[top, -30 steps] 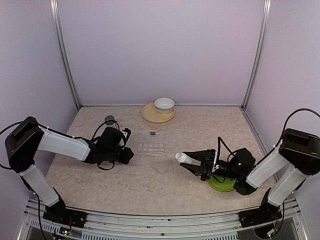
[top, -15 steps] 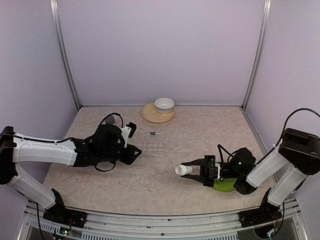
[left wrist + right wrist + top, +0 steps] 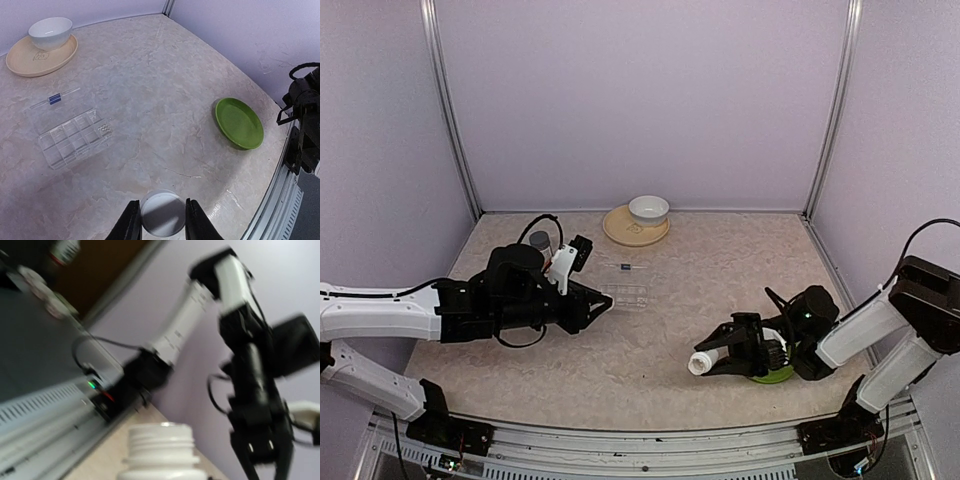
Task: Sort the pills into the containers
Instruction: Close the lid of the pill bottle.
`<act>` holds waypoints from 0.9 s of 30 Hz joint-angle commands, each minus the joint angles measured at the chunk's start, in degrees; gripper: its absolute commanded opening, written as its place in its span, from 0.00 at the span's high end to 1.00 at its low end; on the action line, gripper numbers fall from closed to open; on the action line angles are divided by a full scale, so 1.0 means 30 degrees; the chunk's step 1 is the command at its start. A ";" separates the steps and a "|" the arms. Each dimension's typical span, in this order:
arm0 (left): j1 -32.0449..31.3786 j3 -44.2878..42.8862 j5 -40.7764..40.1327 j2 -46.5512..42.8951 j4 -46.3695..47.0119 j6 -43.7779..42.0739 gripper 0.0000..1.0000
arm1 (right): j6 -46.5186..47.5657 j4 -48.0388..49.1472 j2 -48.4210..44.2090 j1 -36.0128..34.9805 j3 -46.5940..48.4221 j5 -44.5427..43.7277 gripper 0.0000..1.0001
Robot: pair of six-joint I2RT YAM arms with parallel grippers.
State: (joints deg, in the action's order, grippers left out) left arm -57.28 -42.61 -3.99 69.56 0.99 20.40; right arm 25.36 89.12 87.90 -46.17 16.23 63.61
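Both hands loaded; pill box lies on the worktop between them.

We find the left hand (image 3: 598, 307) closed narrow on a white round cap (image 3: 162, 220), near the clear pill box (image 3: 623, 295), which lies flat on the worktop (image 3: 650, 395). A few pale pills (image 3: 104, 129) sit in one end compartment. The right hand (image 3: 728, 350) grips an uncapped white bottle (image 3: 161, 450), held sideways near the green plate (image 3: 239, 122).

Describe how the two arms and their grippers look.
The left arm and right arm have white link shells with black joints. Thin black cables loop near each wrist. The left gripper and right gripper are black, each with two tapered fingers.
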 commanded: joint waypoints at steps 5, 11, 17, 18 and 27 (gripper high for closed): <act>-0.0148 0.0014 0.0765 -0.0145 0.0626 0.0012 0.71 | -0.2557 0.5144 -0.1240 0.0537 0.0912 0.5318 1.00; -0.0148 0.0170 0.0898 -0.0289 0.0782 -0.0293 0.71 | -0.3776 0.4781 -0.0951 0.1378 0.1917 0.7473 1.00; -0.0127 0.0198 0.0980 -0.0477 0.0845 -0.0358 0.71 | -0.5219 0.4458 -0.0024 0.2002 0.3235 1.0147 1.00; -0.0127 0.0229 0.0971 -0.0481 0.0867 -0.0349 0.71 | -0.5370 0.4289 0.0119 0.2075 0.3530 1.0711 1.00; -0.0127 0.0230 0.1069 -0.0328 0.1015 -0.0356 0.71 | 0.8172 -1.6190 -0.1814 0.2699 0.6470 1.2954 1.00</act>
State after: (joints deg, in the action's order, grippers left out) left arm -57.36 -42.46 -1.65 69.04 2.17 20.08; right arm 21.10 78.26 87.15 -39.86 31.79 88.92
